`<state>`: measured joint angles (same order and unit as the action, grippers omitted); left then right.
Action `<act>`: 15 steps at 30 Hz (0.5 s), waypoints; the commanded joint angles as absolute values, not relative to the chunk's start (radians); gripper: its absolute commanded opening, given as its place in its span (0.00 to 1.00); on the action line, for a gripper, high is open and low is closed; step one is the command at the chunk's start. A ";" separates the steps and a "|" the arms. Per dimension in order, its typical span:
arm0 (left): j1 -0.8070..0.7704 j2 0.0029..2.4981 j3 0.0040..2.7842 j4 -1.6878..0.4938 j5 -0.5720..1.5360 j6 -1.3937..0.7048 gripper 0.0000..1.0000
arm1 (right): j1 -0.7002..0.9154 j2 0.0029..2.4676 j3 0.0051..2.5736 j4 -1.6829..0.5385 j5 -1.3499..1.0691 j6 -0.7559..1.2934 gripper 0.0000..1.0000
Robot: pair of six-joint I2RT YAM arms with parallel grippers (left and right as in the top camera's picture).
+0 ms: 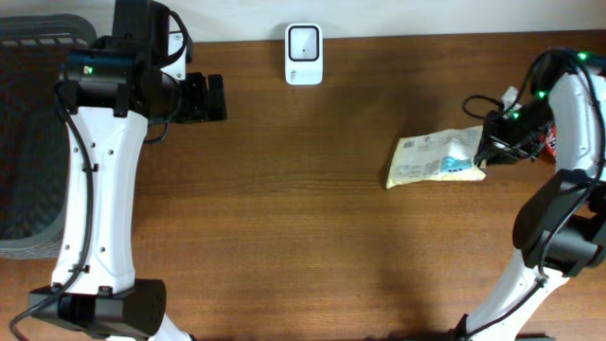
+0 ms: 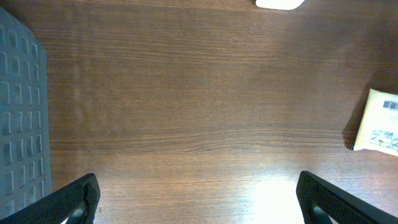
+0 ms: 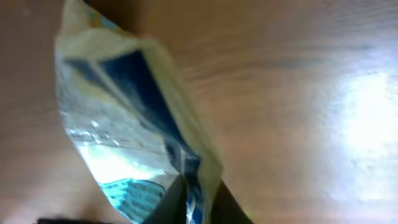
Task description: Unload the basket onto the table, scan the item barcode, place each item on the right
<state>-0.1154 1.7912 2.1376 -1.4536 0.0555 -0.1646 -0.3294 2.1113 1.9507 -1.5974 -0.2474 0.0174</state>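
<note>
The item is a pale yellow and blue snack bag (image 1: 436, 157) lying on the wooden table at the right; its left end with a barcode shows in the left wrist view (image 2: 379, 121). My right gripper (image 1: 488, 147) is shut on the bag's right edge, and in the right wrist view the two dark fingers pinch the crinkled bag (image 3: 124, 124) between them near the gripper (image 3: 196, 205). The white barcode scanner (image 1: 304, 54) stands at the table's far edge, its base just visible (image 2: 280, 4). My left gripper (image 1: 213, 97) hangs open over bare wood at the far left, fingertips (image 2: 81, 196) wide apart.
A dark grey plastic basket (image 1: 33, 142) sits on the table's left end, its wall also seen as the basket (image 2: 22, 124) in the left wrist view. A red-and-white object (image 1: 552, 137) lies behind the right arm at the table's right edge.
</note>
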 commanded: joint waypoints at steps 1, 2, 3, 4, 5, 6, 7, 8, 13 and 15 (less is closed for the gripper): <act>-0.114 1.782 2.142 -1.451 0.064 -0.170 0.99 | -0.308 2.086 1.993 -1.659 -0.191 0.015 0.64; -0.114 1.782 2.142 -1.451 0.064 -0.170 0.99 | -0.286 2.086 1.993 -1.671 -0.135 0.015 0.76; -0.114 1.782 2.142 -1.451 0.064 -0.170 0.99 | -0.274 2.086 1.993 -1.671 -0.118 0.015 0.78; -0.114 1.782 2.142 -1.451 0.064 -0.170 0.99 | -0.251 2.086 1.993 -1.669 -0.115 0.015 0.80; -0.114 1.782 2.142 -1.451 0.064 -0.170 0.99 | -0.229 2.086 1.993 -1.664 -0.115 0.015 0.80; -0.114 1.782 2.142 -1.451 0.064 -0.170 0.99 | -0.210 2.086 1.990 -1.645 -0.115 0.015 0.79; -0.114 1.782 2.142 -1.451 0.064 -0.170 0.99 | -0.195 2.086 1.984 -1.621 -0.108 0.015 0.80; -0.114 1.782 2.142 -1.451 0.064 -0.170 0.99 | -0.186 2.088 1.977 -1.603 -0.088 0.015 0.80; -0.114 1.782 2.142 -1.451 0.064 -0.170 0.99 | -0.231 2.088 1.810 -1.442 0.034 0.165 0.94; -0.114 1.782 2.142 -1.451 0.064 -0.170 0.99 | -0.273 2.088 1.704 -1.398 -0.110 0.072 0.99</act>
